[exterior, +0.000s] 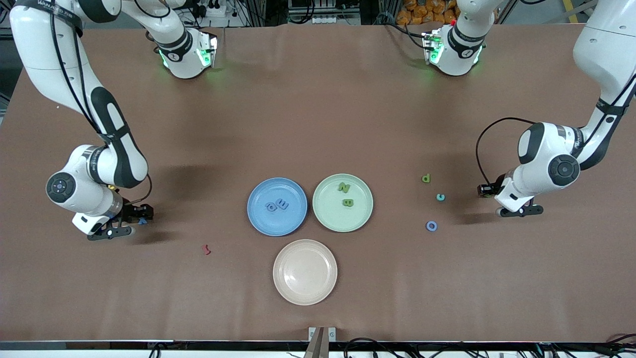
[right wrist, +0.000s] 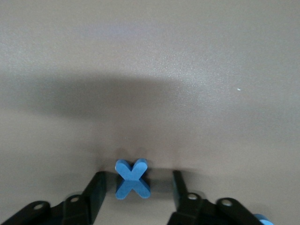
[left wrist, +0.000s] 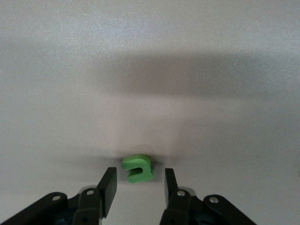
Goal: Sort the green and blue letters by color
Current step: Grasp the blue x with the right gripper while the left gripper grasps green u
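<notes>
Down at the table toward its own end, the right gripper straddles a blue X with fingers spread and not touching it, while the left gripper, low at its end, brackets a green letter, fingers likewise apart.

The bench is plain brown. Three plates sit on it: a blue plate, a light green plate and a pale pink plate. Two blue letters lie on the blue plate, and two green letters lie on the green one. A green letter sits between black fingers. A bright blue X does too. A dark red letter lies alone. The arms are white and black.
</notes>
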